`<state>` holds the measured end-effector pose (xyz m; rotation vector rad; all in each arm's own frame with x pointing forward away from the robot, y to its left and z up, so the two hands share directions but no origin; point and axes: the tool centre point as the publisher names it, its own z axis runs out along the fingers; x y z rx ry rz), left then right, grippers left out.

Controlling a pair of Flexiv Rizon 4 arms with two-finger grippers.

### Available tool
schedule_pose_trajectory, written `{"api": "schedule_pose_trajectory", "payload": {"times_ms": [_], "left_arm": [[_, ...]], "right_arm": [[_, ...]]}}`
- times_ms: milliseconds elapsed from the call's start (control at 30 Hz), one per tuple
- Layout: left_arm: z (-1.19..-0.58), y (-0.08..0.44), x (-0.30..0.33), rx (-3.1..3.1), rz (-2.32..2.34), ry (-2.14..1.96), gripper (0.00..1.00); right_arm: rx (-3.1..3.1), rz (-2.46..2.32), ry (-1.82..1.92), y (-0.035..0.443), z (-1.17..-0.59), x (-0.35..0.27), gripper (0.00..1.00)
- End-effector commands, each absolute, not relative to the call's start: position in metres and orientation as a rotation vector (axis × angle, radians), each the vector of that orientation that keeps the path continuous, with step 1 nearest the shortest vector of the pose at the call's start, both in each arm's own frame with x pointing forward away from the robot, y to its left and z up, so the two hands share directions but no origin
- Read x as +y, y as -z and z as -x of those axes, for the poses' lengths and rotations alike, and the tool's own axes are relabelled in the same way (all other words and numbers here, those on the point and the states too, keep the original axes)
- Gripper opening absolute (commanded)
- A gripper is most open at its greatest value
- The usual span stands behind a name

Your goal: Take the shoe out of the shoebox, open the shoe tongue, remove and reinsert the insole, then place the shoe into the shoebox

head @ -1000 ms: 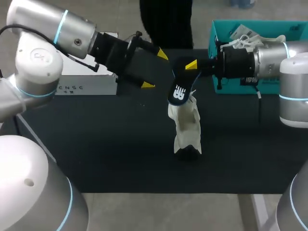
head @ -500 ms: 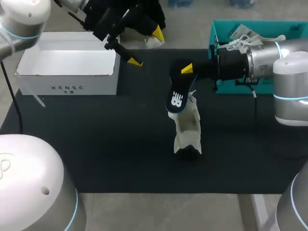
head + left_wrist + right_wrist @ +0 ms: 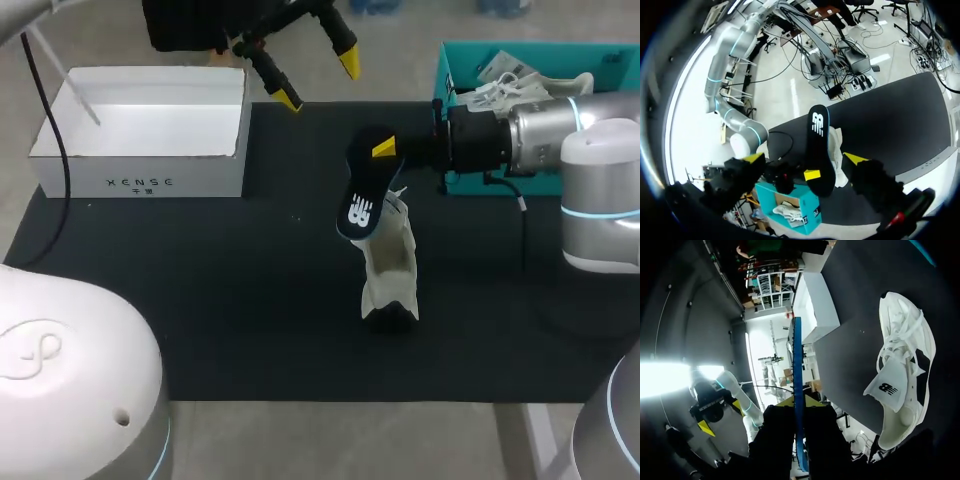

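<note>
So, step: dark insole (image 3: 360,200) is out of the white shoe (image 3: 390,268); by my read, reinsert comes next.
Right fingers (image 3: 385,150): clamped on the insole's upper end. It hangs slanting down over the shoe, low end at the tongue; can't tell whether it touches.
Shoe: on the tabletop (image 3: 200,300), mid-scene, tongue folded out, opening exposed.
Left fingers (image 3: 318,82): spread wide, empty, raised over the far edge, well apart from the shoe.
Shoebox (image 3: 140,150): teal, open, far right, the other white shoe visible inside.
Next move: aim the insole's low end into the opening and slide it along the sole. The shoe looks free to shift, so the left arm likely needs to steady it.
</note>
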<state>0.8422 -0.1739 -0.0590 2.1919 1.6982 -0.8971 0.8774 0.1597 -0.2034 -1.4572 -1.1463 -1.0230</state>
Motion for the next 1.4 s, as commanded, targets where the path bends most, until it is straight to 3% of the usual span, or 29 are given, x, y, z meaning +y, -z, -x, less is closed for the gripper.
{"api": "schedule_pose_trajectory", "payload": {"times_ms": [33,1400], "left_arm": [[-0.843,0.056,-0.174,1.746,-2.294,0.778,1.00],[-0.839,0.050,-0.178,1.770,-2.319,0.646,1.00]], "right_arm": [[-1.146,1.463,1.026,0.202,-0.875,0.160,0.00],[-1.102,1.463,1.025,0.204,-0.872,0.162,0.00]]}}
